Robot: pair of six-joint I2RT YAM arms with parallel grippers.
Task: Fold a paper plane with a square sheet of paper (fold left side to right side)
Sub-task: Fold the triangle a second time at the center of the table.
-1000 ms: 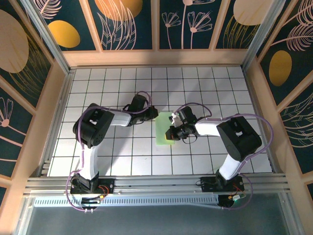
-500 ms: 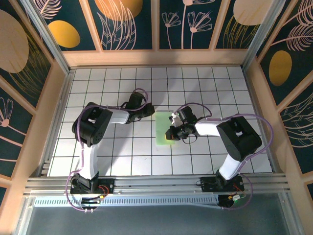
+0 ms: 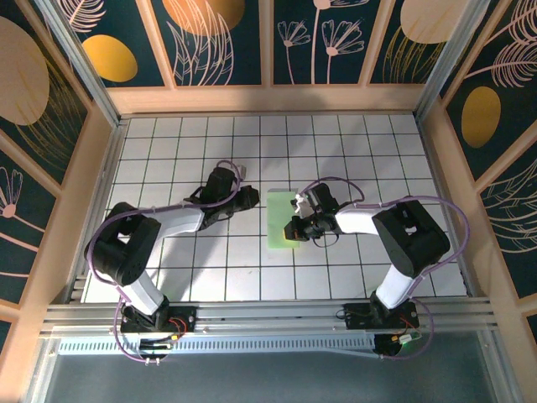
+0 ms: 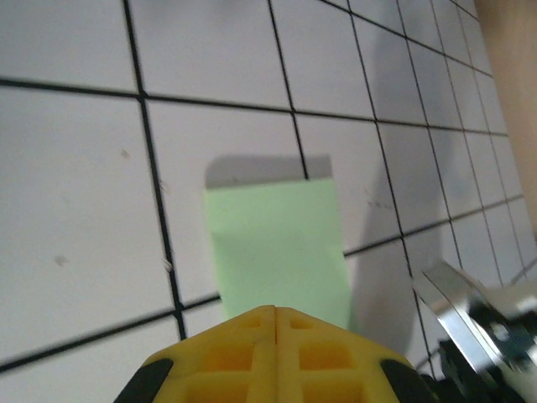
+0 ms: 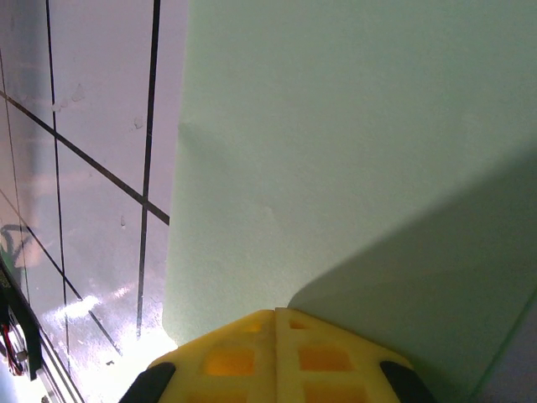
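White grid-tiled table (image 3: 168, 260) behind a metal rail (image 3: 268, 317), right gripper (image 3: 294, 228) closed, empty, low over the right side of the folded pale green square sheet of paper (image 3: 278, 220) mid-table, left gripper (image 3: 251, 198) closed, empty, just left of it, floral wall panels (image 3: 218, 34) beyond

The square sheet of paper (image 3: 279, 220) lies flat on the table (image 3: 193, 277), about midway between the table's left and right sides. The left gripper (image 3: 251, 198) sits just to the left of the sheet, level with its far half (whether it touches the edge cannot be told). The right gripper (image 3: 294, 228) stands over the sheet's right part, toward its near end. Both arm bases lie well nearer than the sheet, one on either side of it
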